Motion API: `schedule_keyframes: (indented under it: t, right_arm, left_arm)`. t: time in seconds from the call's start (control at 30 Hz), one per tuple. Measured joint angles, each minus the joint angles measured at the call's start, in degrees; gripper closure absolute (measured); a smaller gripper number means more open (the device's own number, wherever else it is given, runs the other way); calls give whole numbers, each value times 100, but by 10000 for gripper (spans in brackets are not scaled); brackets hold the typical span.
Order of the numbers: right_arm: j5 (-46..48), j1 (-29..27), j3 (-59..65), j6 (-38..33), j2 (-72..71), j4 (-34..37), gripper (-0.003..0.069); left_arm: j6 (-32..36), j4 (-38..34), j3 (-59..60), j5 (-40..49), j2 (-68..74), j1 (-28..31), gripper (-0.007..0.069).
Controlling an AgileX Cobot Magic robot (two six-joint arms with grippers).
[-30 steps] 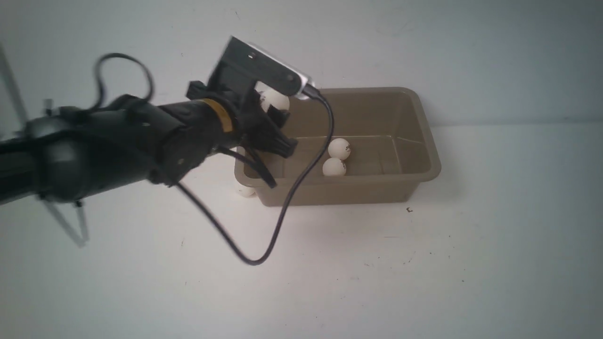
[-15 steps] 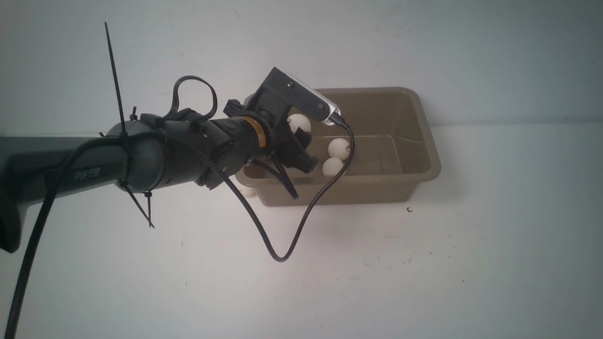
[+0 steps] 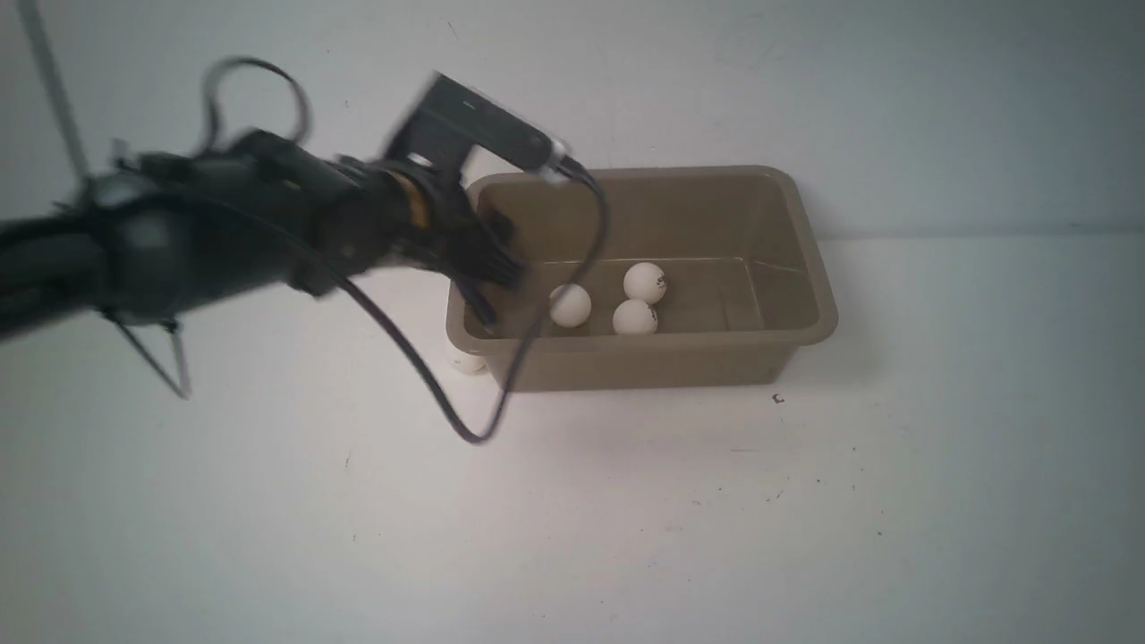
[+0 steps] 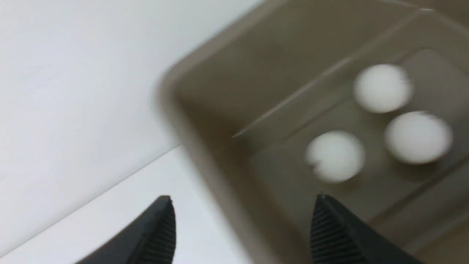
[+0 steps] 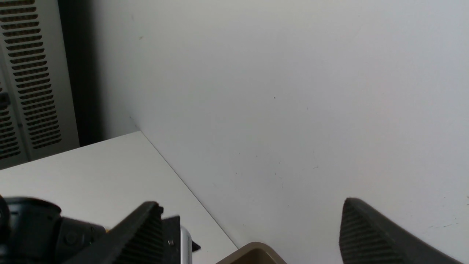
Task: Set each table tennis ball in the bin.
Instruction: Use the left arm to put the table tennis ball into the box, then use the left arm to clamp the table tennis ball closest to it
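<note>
Here, three small matte white table tennis balls [image 3: 634, 317] lie on the floor of the rectangular taupe-brown plastic bin [image 3: 809, 259], toward nine o'clock of its middle, and a fourth ball [image 3: 466, 362] sits on the white surface [image 3: 626, 537] just beside the bin's seven o'clock corner. The left jaws hang wide and empty over the bin's nine o'clock end; the right jaws, seen only from their wrist camera, also stand wide and empty.

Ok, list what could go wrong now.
The loose ball lies by the near left corner of the bin, partly under its rim; the left gripper, open above that end, may knock it away or shove the bin. The cable hangs across the near wall and could snag the rim.
</note>
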Motion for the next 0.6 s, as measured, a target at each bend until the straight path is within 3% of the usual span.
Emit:
schedule_keyframes:
  t: [0.33,0.53,0.6]
  right_arm:
    - [0,0,0,0,0,0,69]
    - [0,0,0,-1,0,0,69]
    - [0,0,0,-1,0,0,69]
  left_arm:
    - [632,-347,13,1334,-1187,545,230]
    - [1864,-1435,13,2609,-2021,522,230]
    - [2569,-1738,13,3272,-2278,517,230]
